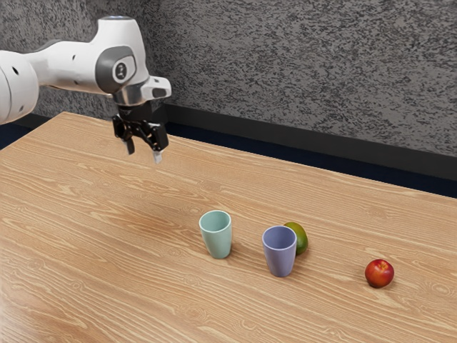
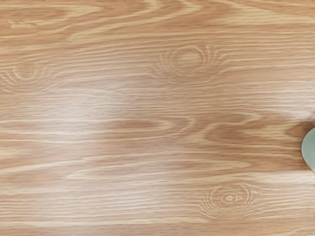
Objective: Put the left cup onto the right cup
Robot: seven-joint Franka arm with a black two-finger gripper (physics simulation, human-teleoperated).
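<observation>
Two tapered cups (image 1: 216,234) (image 1: 279,250), wood-grain table (image 1: 86,229)

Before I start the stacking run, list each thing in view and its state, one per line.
gripper: open, empty, raised above the table.
teal cup: upright on the table, mouth up, untouched.
purple cup: upright, nothing stacked on it.
green fruit: lying behind the purple cup, partly hidden.
red apple: resting on the table, apart from the rest.
</observation>
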